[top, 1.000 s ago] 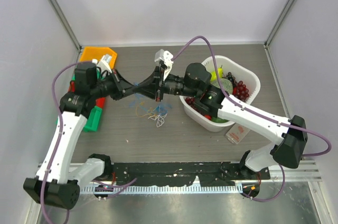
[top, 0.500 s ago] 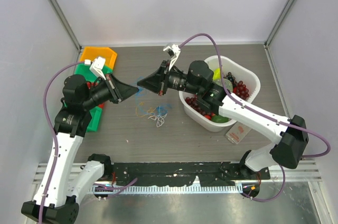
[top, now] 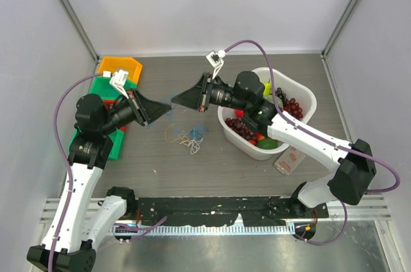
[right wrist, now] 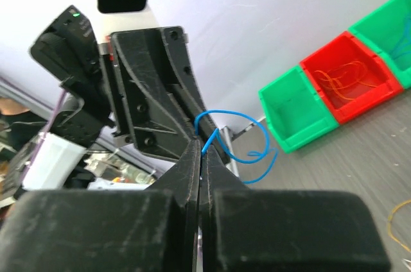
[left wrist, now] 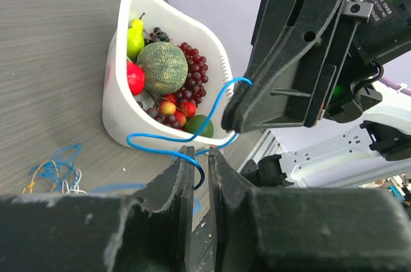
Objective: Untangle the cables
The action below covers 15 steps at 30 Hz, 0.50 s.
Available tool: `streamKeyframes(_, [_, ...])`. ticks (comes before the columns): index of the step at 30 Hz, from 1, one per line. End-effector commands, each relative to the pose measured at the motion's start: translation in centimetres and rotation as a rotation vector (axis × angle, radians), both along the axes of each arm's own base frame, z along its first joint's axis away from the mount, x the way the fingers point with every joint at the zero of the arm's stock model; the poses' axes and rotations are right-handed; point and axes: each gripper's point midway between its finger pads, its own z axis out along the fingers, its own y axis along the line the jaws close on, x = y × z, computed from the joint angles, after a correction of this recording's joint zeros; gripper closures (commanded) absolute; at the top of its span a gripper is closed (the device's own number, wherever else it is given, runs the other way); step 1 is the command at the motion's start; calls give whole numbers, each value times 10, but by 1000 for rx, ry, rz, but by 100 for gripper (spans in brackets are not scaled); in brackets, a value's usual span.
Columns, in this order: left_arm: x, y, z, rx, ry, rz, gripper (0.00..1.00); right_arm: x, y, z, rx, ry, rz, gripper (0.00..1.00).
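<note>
The cables (top: pixel 187 136) lie as a small blue, orange-tan and white clump (left wrist: pixel 54 172) on the table between the arms. One blue cable (top: pixel 172 101) is raised above it, curling between the two gripper tips. My right gripper (right wrist: pixel 200 144) is shut on one end of this blue cable (right wrist: pixel 228 111). My left gripper (left wrist: pixel 201 151) faces it tip to tip. Its jaws stand slightly apart, and a loop of the blue cable (left wrist: pixel 160 150) lies loose in the gap. In the top view the left gripper (top: pixel 167 111) and right gripper (top: pixel 176 99) nearly touch.
A white basket (top: pixel 303 92) of toy fruit sits under the right arm. Orange, green and red bins (top: pixel 114 145) stand at the left; the red bin (right wrist: pixel 347 73) holds orange wires. A small packet (top: pixel 289 160) lies beside the basket.
The left gripper has risen, and the right has moved slightly right. The left jaws have parted a little around the blue cable.
</note>
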Motion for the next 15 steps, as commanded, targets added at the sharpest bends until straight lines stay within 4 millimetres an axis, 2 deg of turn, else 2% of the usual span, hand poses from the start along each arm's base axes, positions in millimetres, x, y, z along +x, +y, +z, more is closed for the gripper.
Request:
streamKeyframes(1, [0, -3, 18, -14, -98, -24, 80, -21, 0, 40, 134, 10, 107, 99])
streamKeyframes(4, [2, -2, 22, -16, -116, -15, 73, -27, 0, 45, 164, 30, 146, 99])
streamKeyframes(8, [-6, -5, 27, -25, -153, -56, 63, -26, 1, 48, 178, 55, 154, 99])
streamKeyframes(15, [-16, -5, 29, -22, -186, -75, 57, -18, 4, 41, 162, 76, 138, 99])
